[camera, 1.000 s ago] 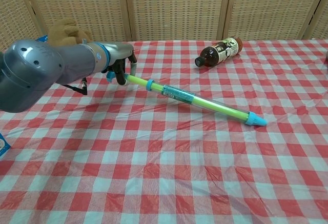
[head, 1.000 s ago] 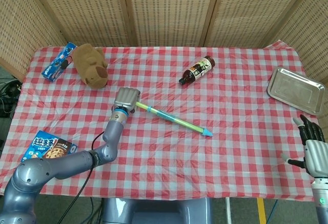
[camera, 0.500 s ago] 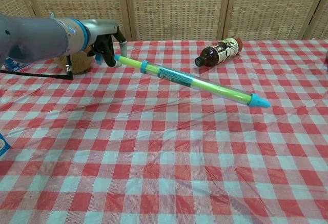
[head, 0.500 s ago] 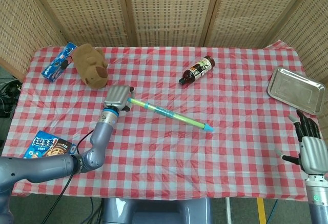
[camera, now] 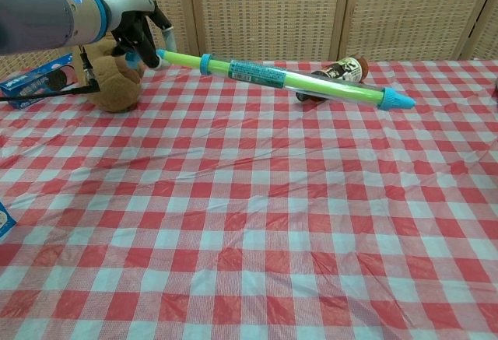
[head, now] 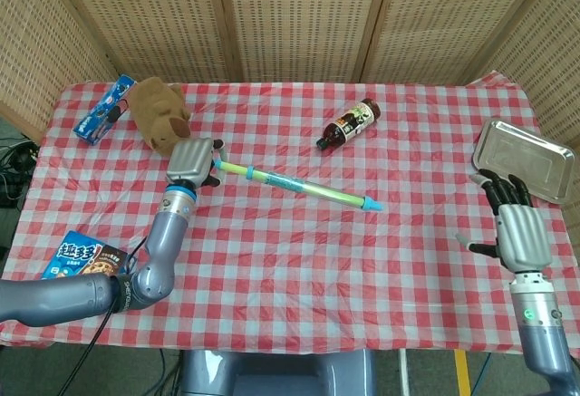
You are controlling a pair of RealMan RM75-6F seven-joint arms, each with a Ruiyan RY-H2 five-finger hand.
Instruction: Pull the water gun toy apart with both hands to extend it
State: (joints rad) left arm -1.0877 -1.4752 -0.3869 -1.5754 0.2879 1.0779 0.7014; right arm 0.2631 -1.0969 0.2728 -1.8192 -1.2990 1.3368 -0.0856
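The water gun toy [head: 299, 187] [camera: 280, 78] is a long yellow-green tube with a blue nozzle tip. It hangs above the checked cloth, slanting down to the right. My left hand [head: 192, 161] [camera: 136, 30] grips its handle end at the left. My right hand [head: 514, 226] is open with fingers spread, at the table's right edge, well clear of the toy's tip. The chest view does not show the right hand.
A dark sauce bottle [head: 348, 124] [camera: 334, 74] lies behind the toy. A brown plush animal [head: 159, 115] [camera: 110, 75] sits by my left hand. A blue snack pack [head: 103, 108] lies at the back left, a biscuit box [head: 83, 261] at the front left, a metal tray [head: 524, 159] at the right.
My left hand has lifted the water gun off the cloth and carried it left and back. My right hand has moved up and in from the lower right corner.
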